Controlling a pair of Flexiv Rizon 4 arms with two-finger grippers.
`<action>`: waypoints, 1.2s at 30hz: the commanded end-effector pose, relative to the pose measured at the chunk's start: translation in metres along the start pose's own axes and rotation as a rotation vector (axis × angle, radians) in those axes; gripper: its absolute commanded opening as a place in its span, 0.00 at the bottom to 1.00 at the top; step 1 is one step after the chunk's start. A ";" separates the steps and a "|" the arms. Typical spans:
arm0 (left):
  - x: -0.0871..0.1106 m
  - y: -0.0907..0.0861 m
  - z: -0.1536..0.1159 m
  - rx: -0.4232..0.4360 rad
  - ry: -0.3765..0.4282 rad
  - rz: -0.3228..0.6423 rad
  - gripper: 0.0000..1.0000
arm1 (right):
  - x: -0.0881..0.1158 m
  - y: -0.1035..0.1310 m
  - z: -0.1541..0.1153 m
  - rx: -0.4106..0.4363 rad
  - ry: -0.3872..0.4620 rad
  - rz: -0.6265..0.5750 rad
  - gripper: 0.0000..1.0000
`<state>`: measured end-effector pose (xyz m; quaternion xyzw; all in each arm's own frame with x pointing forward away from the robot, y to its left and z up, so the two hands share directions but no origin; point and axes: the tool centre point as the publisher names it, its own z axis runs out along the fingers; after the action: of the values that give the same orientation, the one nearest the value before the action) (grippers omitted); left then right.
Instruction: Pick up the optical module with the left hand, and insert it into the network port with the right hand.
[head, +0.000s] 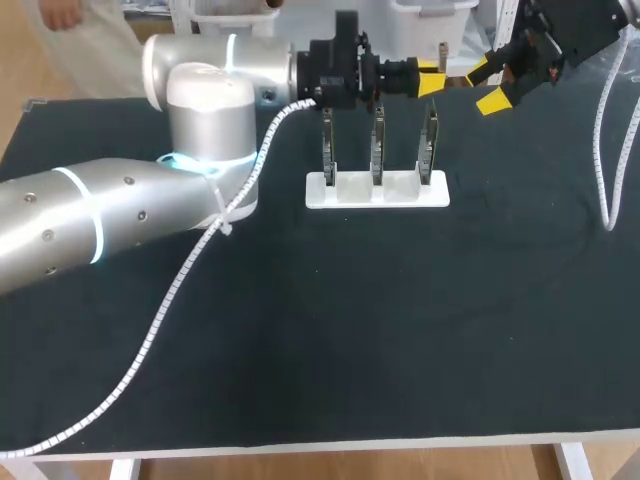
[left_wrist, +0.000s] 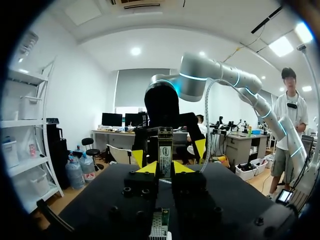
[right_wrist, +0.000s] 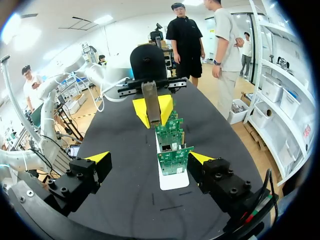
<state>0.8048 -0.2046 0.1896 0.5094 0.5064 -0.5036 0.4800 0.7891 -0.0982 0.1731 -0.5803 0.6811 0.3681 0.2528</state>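
Slim silvery labelled optical module (left_wrist: 165, 150) clamped in left gripper (left_wrist: 165, 168)

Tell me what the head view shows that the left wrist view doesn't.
Only the head view shows the whole white rack with all three boards standing in it. Only the left wrist view shows the module close up, pinched between the left arm's jaws. Both show the right arm facing it, its jaws open.
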 end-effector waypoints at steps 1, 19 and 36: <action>-0.001 -0.001 0.000 0.001 0.011 -0.003 0.00 | 0.000 0.003 0.000 0.007 0.000 0.000 1.00; 0.003 0.007 -0.005 0.021 0.023 -0.018 0.00 | 0.000 0.003 0.000 0.007 0.000 0.000 1.00; 0.003 0.017 -0.002 0.054 0.035 -0.023 0.00 | 0.000 0.003 0.000 0.007 0.000 0.000 1.00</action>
<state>0.8127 -0.2000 0.1872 0.5210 0.5104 -0.5100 0.4560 0.7891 -0.0982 0.1732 -0.5803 0.6811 0.3681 0.2528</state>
